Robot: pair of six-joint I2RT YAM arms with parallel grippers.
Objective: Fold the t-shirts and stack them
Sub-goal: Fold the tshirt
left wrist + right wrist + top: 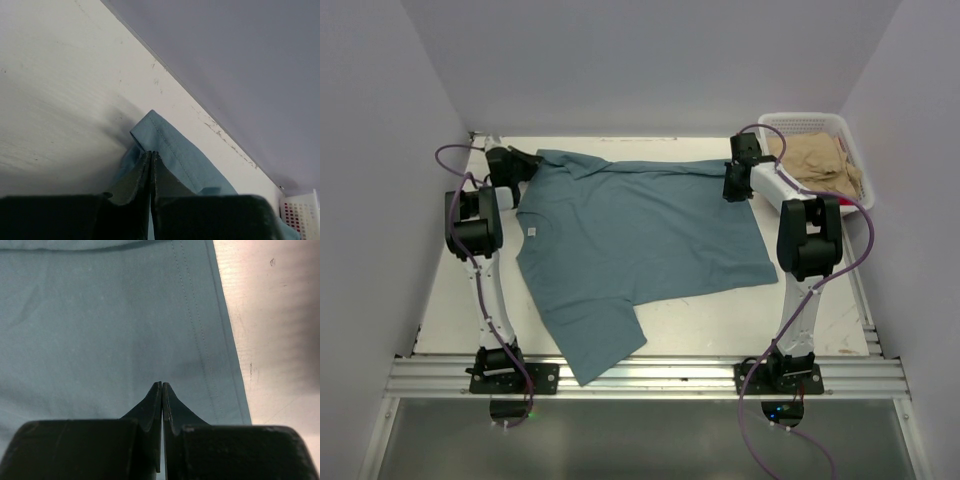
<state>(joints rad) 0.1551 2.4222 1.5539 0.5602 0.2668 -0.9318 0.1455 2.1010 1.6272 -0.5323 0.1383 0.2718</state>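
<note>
A large teal-blue t-shirt (640,240) lies spread on the white table, one sleeve hanging toward the near rail. At its far left corner my left gripper (523,166) is shut on the teal cloth. In the left wrist view the hemmed edge of the teal t-shirt (170,145) wraps round the left gripper (151,153). Over the shirt's far right corner my right gripper (733,188) is shut. In the right wrist view the right gripper (162,383) has its tips down on the flat teal t-shirt (100,315), just inside the stitched hem; no pinched fold shows. A tan t-shirt (815,160) sits crumpled in the basket.
The white mesh basket (800,118) stands at the far right corner, right behind my right arm. Its wall (302,205) shows in the left wrist view with red behind the mesh. Grey walls close in the table at the back and sides. A metal rail (650,378) runs along the near edge.
</note>
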